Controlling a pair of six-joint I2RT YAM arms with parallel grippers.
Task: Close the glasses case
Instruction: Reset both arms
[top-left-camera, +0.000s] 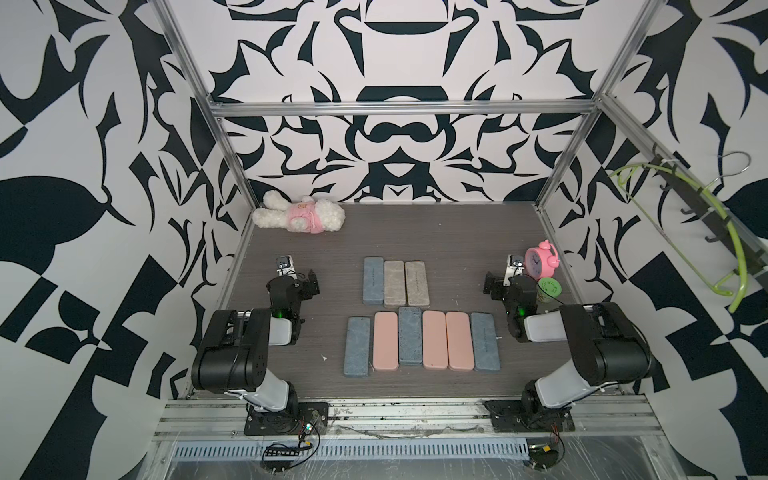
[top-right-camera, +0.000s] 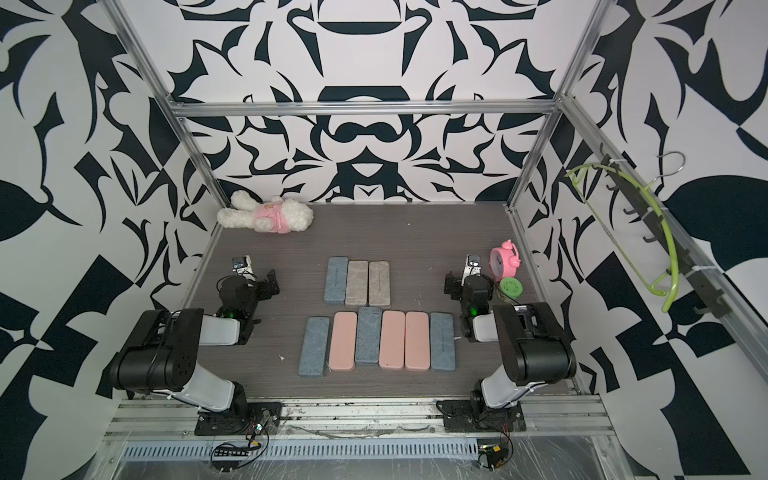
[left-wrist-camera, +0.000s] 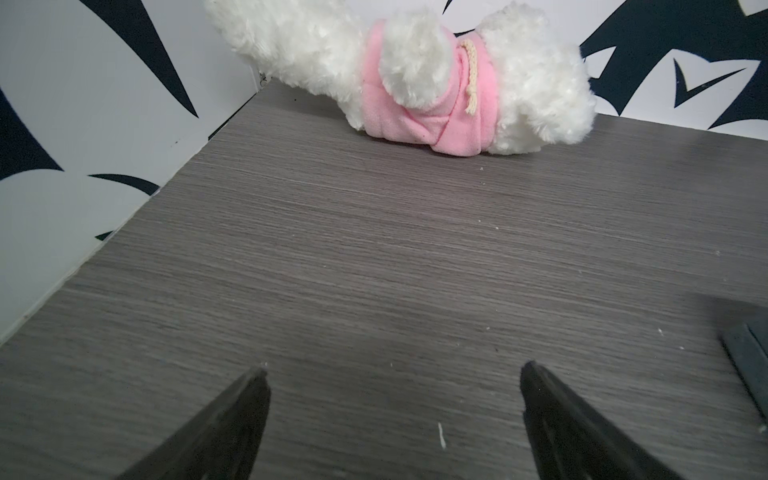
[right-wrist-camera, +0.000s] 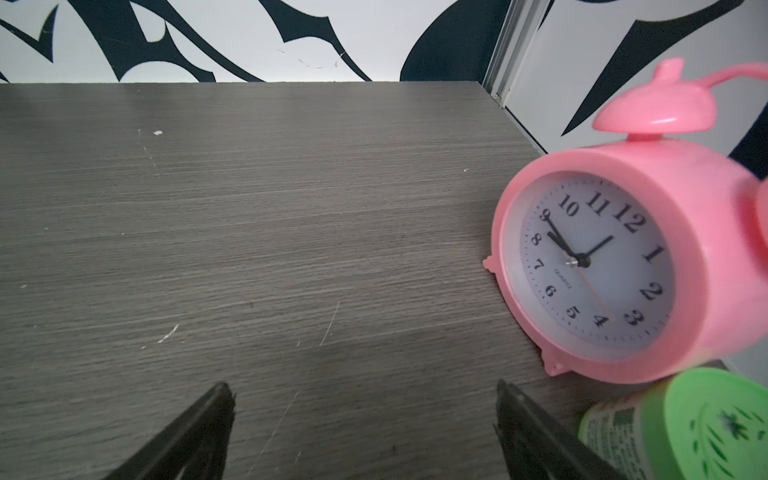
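Several glasses cases lie flat in two rows mid-table in both top views: a back row of blue, grey and beige, and a front row of blue and pink ones. Every lid I can see is down. My left gripper is left of the back row, open over bare table, holding nothing. My right gripper is right of the rows, also open and empty. Neither touches a case.
A white plush toy in pink lies at the back left corner. A pink alarm clock and a green-lidded jar stand close beside my right gripper. Patterned walls bound the table on three sides.
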